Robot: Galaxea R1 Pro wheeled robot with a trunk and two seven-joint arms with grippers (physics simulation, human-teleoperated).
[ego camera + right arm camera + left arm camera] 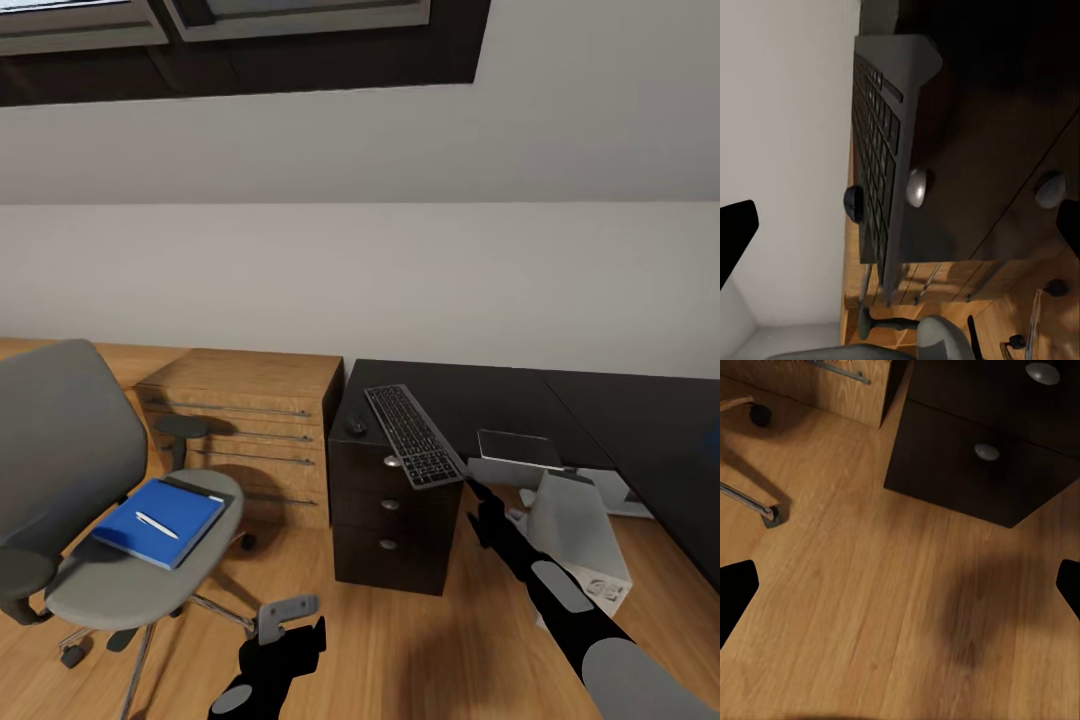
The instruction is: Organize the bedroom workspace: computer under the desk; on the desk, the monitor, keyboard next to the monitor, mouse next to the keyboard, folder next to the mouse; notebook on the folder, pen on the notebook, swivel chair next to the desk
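The right pincer [478,497], jaws apart and empty, hovers just below the near end of the keyboard [414,434], which juts past the tabletop [480,395] edge. The main risk, as I judge it, is that a nudge from below or a loose grip on that overhanging end tips the keyboard off onto the floor, or slides it into the mouse [355,425], which sits just beyond the keyboard's far-left side and close to the tabletop's edge.

Directly under that end stands the dark drawer unit [392,505] with 3 round knobs; the right arm could scrape its face. Just to the right of the pincer, under the tabletop, the computer [583,540] leans tilted, crowding the elbow.

The left pincer [285,625], also spread and holding nothing, hangs low over the wood floor [870,607], well clear of everything.

Farther left, the swivel chair [60,450] carries the folder [160,521] with the pen [157,525] on top; I cannot make out the notebook separately. Behind it stands a light wood drawer chest [250,420]. The chair's base could block the robot's approach later.
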